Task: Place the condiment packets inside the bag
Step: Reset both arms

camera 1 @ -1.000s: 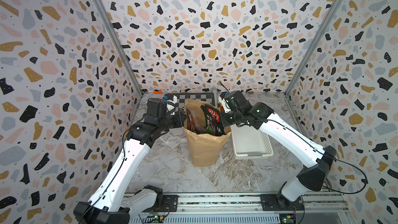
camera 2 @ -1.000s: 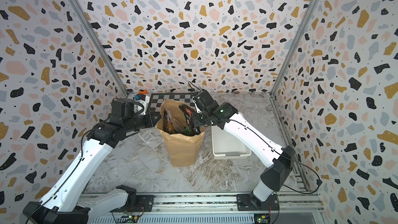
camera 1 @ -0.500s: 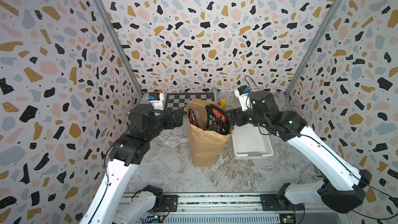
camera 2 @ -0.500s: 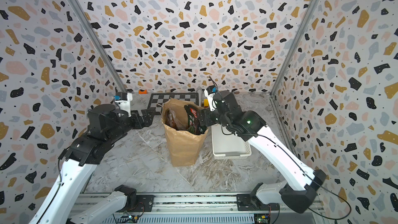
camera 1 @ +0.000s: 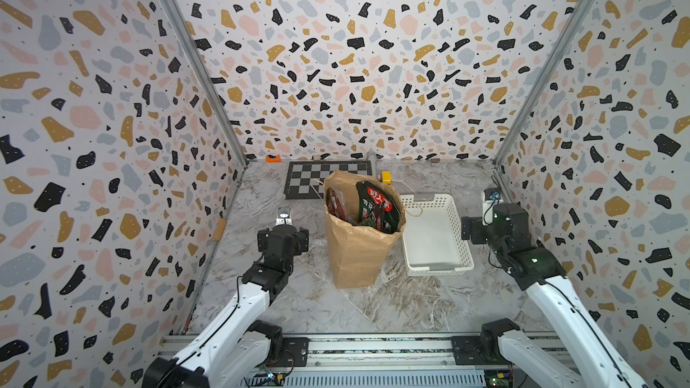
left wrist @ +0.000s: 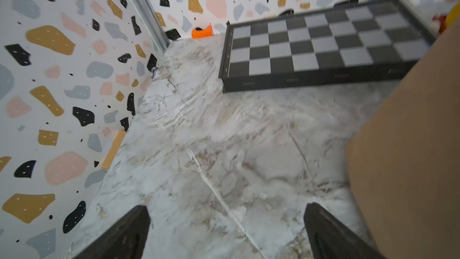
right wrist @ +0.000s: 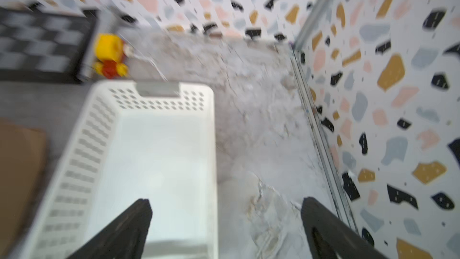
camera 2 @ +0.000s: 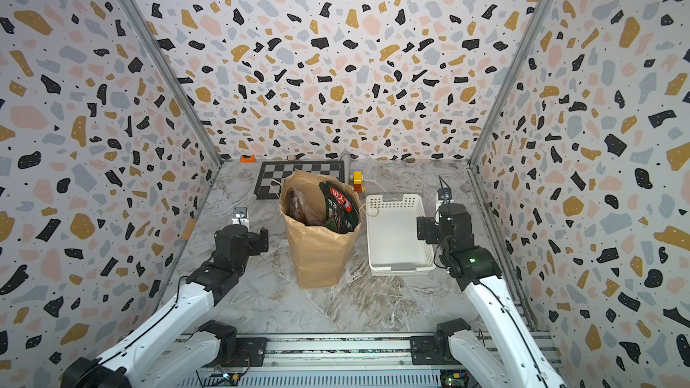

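Hands have both let go and drawn back from the bag's mouth, where they were one at each side a second ago. The left hand (left wrist: 226,206) now hangs spread over bare table (left wrist: 224,133), lower left of centre in both top views. The right hand (right wrist: 225,200), equally spread, sits at the right, beside the white basket (camera 1: 440,266). Neither pinches anything.

Between them the bag (camera 1: 354,255) stands upright on its own. The condiment packets (camera 1: 375,207) are inside it, with the dark-green one poking above the rim. With the basket bare and no packet lying on the table, the task looks finished or very nearly so.

Only the wrist views show the fingers apart and empty; from above, the wrist bodies hide them. Only the top views look into the bag, while the wrist views catch just its brown side. Farther back lie the chessboard (camera 1: 317,177) and a yellow toy (right wrist: 109,51).
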Action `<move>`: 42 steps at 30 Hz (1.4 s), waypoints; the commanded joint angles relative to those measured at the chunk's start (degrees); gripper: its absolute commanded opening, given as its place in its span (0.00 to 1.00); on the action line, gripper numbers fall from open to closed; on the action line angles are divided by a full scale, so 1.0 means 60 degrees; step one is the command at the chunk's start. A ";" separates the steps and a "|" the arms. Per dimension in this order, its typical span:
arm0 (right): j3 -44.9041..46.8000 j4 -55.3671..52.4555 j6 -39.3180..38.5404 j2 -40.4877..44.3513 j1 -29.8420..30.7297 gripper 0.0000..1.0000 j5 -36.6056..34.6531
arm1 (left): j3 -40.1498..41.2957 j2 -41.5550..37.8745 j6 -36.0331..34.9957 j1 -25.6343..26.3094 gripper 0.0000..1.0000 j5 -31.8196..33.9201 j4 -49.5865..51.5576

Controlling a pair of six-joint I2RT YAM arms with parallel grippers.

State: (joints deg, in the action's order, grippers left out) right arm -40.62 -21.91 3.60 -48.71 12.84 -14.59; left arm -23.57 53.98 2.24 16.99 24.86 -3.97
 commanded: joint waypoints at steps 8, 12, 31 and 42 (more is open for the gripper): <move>0.3873 0.8051 -0.1813 -0.1051 -0.0324 0.99 0.0589 | 0.1168 0.2245 -0.0843 -0.1595 1.00 -0.2739 -0.5918; 0.4136 1.0167 -0.1995 -0.2750 -0.0507 0.99 0.1032 | 0.1376 0.4017 -0.0901 -0.1880 1.00 -0.3539 -0.7729; 0.3181 1.1436 -0.0805 -0.6277 -0.1894 0.99 0.1845 | 0.0677 0.4446 -0.0593 -0.2129 1.00 -0.3514 -0.6740; 0.3337 1.1917 -0.0833 -0.6322 -0.1902 1.00 0.1837 | 0.0673 0.4451 -0.0593 -0.2127 1.00 -0.3528 -0.6741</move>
State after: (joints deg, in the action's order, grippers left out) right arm -20.18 50.15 -2.37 -87.35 1.61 -4.12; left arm -18.70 81.34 -1.74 4.29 4.49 -42.33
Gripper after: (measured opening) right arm 0.996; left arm 0.994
